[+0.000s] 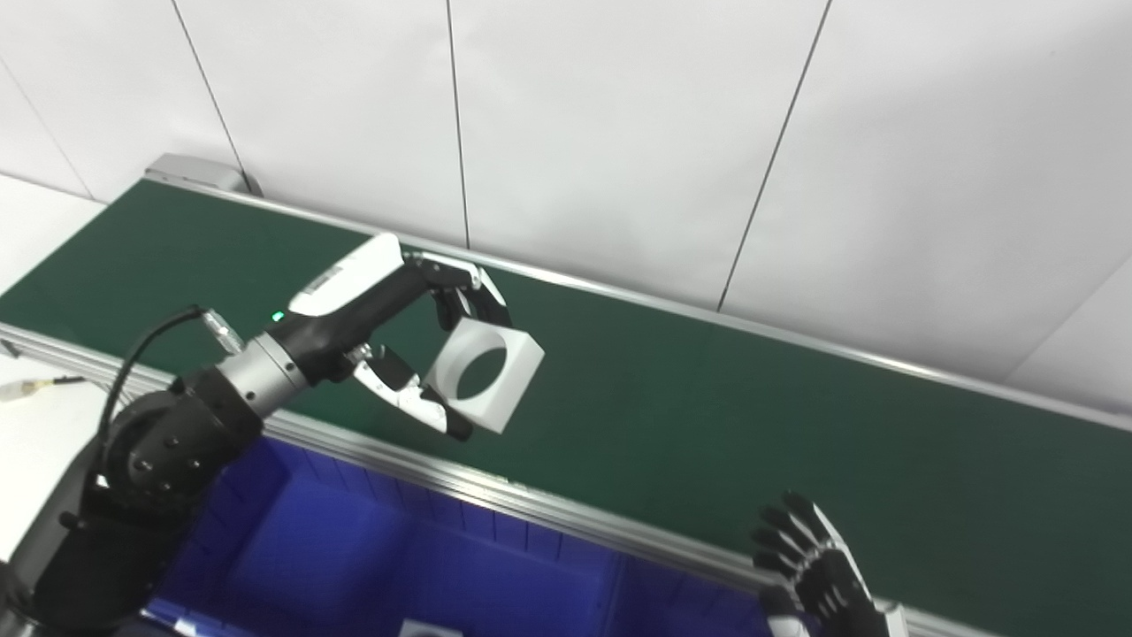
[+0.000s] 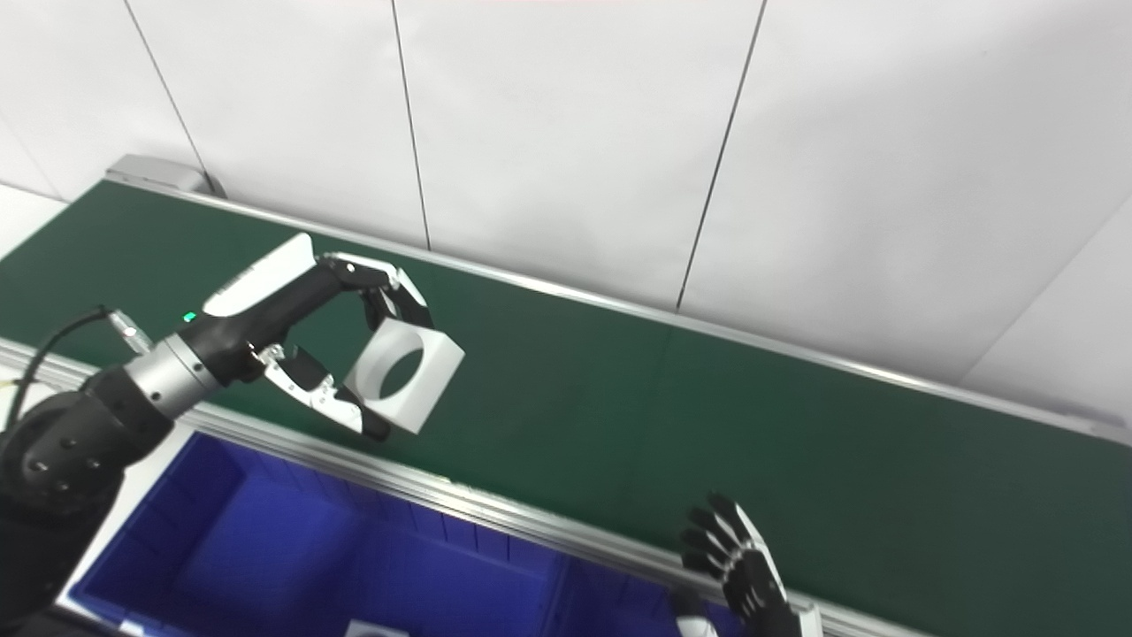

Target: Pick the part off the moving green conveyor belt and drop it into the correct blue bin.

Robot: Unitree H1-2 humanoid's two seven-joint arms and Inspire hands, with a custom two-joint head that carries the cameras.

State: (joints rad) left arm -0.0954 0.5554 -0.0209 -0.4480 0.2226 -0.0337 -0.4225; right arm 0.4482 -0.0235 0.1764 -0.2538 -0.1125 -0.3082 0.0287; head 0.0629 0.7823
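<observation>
A white square part (image 1: 484, 374) with a round hole through it is held tilted above the green conveyor belt (image 1: 707, 398). My left hand (image 1: 416, 345) is shut on the part, fingers on its top edge and thumb under its lower left side. The same part (image 2: 404, 373) shows in the right eye view, with the left hand (image 2: 340, 341) around it. My right hand (image 1: 818, 575) sits low at the belt's near rail, fingers spread apart, holding nothing. A blue bin (image 1: 292, 531) lies below the near rail, under my left arm.
A second blue bin (image 1: 681, 610) adjoins the first on its right. A small white part (image 1: 429, 630) peeks at the bottom edge inside the bins. The belt's aluminium near rail (image 1: 495, 491) runs diagonally. White wall panels stand behind the belt.
</observation>
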